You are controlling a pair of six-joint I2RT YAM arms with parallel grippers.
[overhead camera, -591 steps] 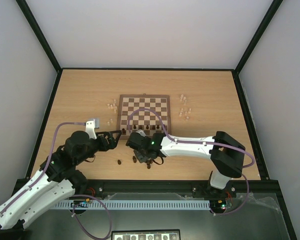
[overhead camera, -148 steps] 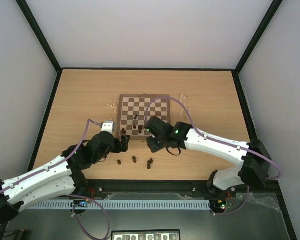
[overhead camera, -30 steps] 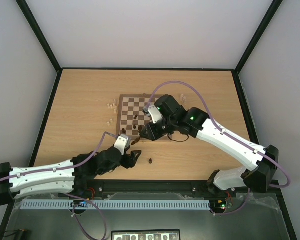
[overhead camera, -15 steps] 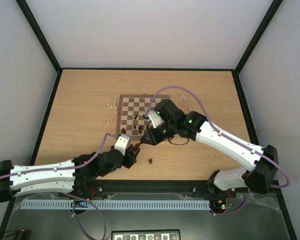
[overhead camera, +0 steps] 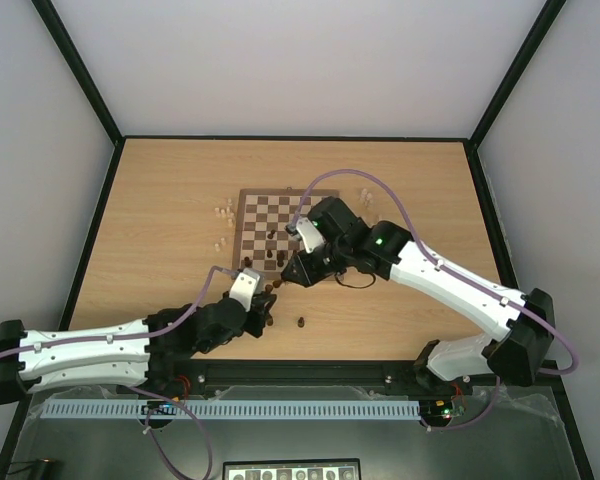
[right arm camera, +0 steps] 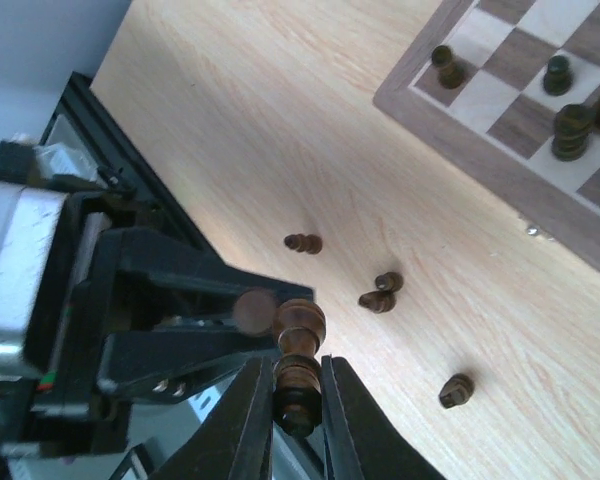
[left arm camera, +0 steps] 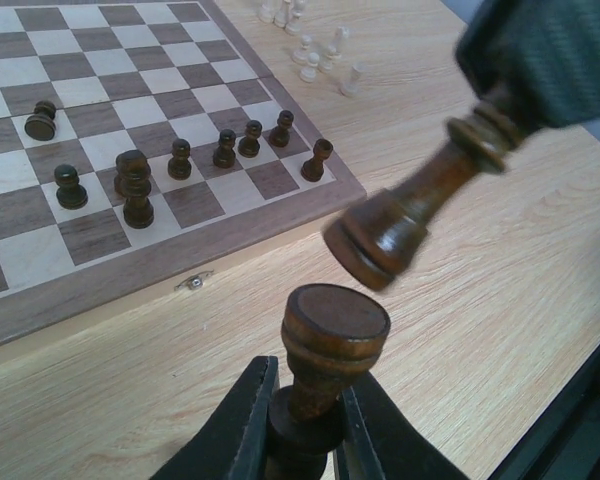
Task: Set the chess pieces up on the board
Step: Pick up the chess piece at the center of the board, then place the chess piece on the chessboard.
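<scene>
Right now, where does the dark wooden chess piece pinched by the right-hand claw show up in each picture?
Top external: dark brown turned wooden chess piece, centre, at the checked wooden chessboard's near edge, in the right gripper.
Left wrist: piece upper right, tilted.
Right wrist: piece bottom centre, between the fingers.
Shared landmark: the chessboard's brown border.

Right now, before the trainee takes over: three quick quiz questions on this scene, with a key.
1. True or false: the left gripper is shut on a dark piece, and the right gripper on another dark piece.
2. The pale pieces are: A on the board; B on the table beside it; C in a gripper.
3. What colour are the standing pieces on the board?

Key: 1 true; 2 B; 3 dark.
</scene>
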